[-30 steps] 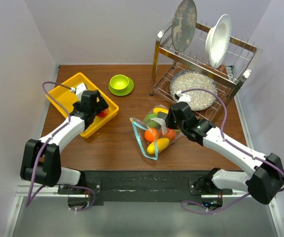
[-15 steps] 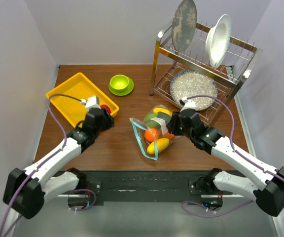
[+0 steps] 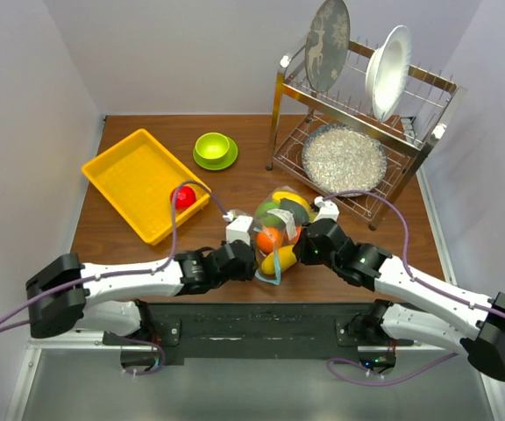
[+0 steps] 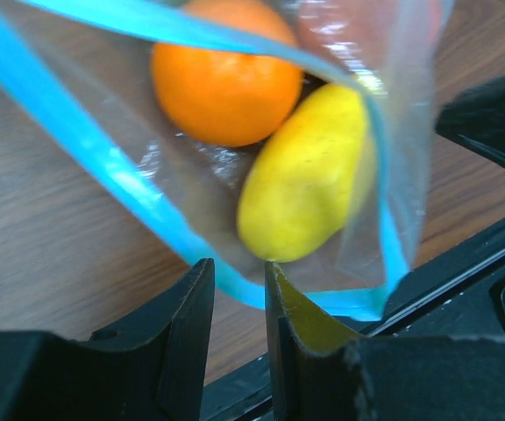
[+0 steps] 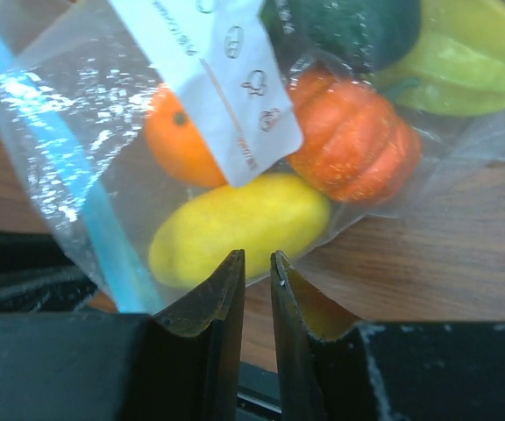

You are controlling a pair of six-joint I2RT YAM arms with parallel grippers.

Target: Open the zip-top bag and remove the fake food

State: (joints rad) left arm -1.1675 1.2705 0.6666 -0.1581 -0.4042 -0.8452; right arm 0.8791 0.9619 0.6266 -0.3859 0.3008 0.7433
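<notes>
Fingers (image 4: pixel 182 342) of the left arm are drawn close, with a narrow gap between them. Their tips sit right at the blue zip strip (image 4: pixel 77 136). I cannot tell whether they have caught the strip or only stand at it. On the other side, the right fingers (image 5: pixel 216 307) are also nearly together. Their tips are on the clear lower edge of the bag (image 3: pixel 270 213), just under a yellow piece (image 5: pixel 235 224), and this looks like a pinch on the plastic film.

The bag sits near the middle of the desk (image 3: pixel 112 241), bunched up between the two arms. In the left wrist view the zip strip runs as two separate blue lines with a gap between them, so the mouth appears to be open already.

Most of the fake food is inside the bag: an orange (image 4: pixel 226 74), the yellow piece, a small orange pumpkin (image 5: pixel 353 145), a dark green piece (image 5: pixel 358 26) and a yellow-green one (image 5: pixel 472 53). One red piece (image 3: pixel 183 196) lies in the yellow tray (image 3: pixel 130 175), well apart from the bag.

By my judgement the opening step is still under way and one piece is out. The rest have yet to be taken out.
</notes>
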